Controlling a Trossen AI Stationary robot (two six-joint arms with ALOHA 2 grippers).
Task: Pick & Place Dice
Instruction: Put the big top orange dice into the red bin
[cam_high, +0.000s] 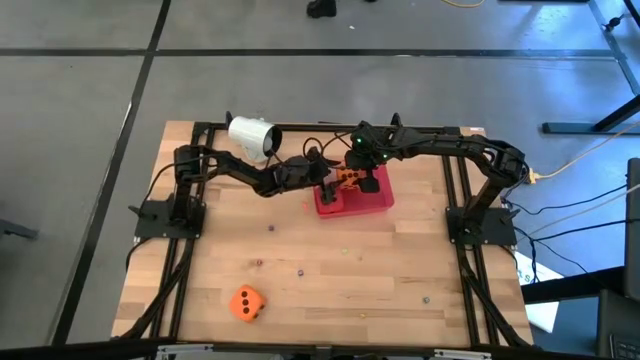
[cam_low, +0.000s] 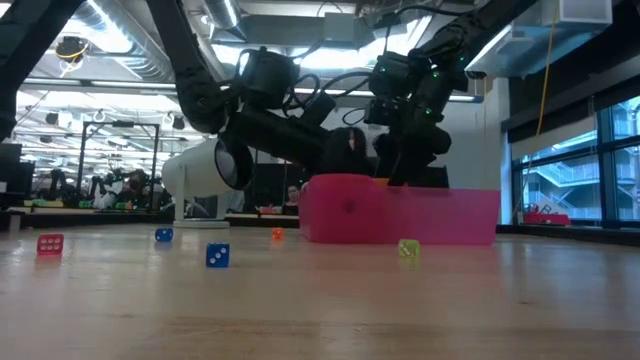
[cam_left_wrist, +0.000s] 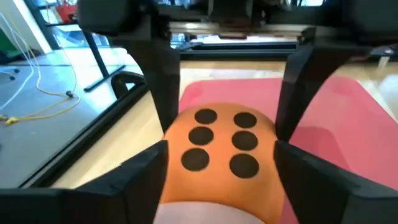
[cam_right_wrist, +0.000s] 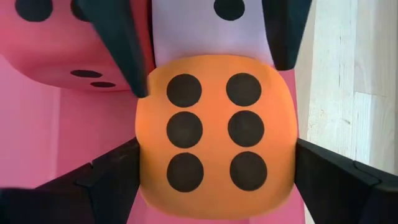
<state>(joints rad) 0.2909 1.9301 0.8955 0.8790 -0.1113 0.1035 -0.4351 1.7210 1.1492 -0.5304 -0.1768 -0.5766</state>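
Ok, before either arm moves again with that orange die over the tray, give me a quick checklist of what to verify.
1. Left gripper grip: its fingers press both sides of the held orange die. Ok.
2. Held orange die above the red tray: ok.
3. Right gripper clear of that die: not ok, it crowds the same die.
4. Whether the right gripper also grips it: cannot tell.
5. Red die and pale pink die in the tray: ok.
6. All dice collected: not ok, the loose orange die lies on the table near its front edge.
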